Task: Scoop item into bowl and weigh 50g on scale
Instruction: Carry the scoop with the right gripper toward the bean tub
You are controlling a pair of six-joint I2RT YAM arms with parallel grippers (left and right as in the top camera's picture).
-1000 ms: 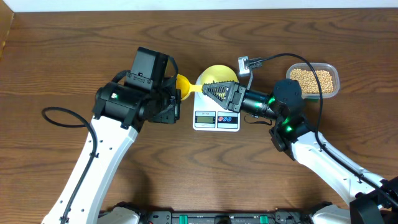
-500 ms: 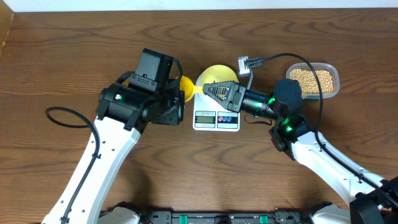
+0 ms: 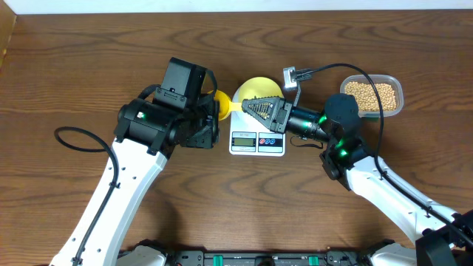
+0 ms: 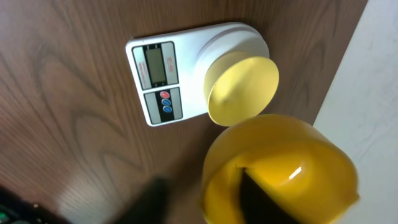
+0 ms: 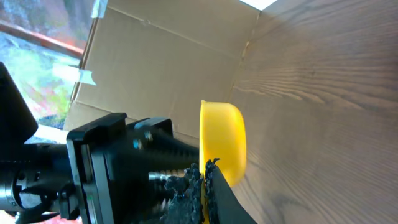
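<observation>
On my overhead feed the left arm (image 3: 148, 122) reaches in from 8 o'clock across the wooden table (image 3: 74, 59), and its bulk hides its own fingers there. Its wrist camera shows more. The left gripper (image 4: 208, 202) is letting go of the bright yellow scoop (image 4: 280, 165), with one dark finger lying against the cup and a blurred one to its left. The scoop hangs just off the 9 o'clock side of the bowl (image 3: 253, 89). The bowl sits on the scale (image 3: 257, 140) at the platform end toward 12 o'clock, with the display and three buttons toward 6 o'clock. The left wrist view shows the bowl's inside as plain pale yellow. The right gripper (image 3: 248, 106) points toward 9 o'clock over the bowl's 5 o'clock rim. Its fingers are pressed nearly together, with only a thin slit between them. I cannot tell whether it touches the bowl. The right arm (image 3: 344, 148) comes in from 4 o'clock. The beans (image 3: 372, 91) lie in the clear tub (image 3: 403, 96) at 3 o'clock from the bowl, well apart from the scale.
</observation>
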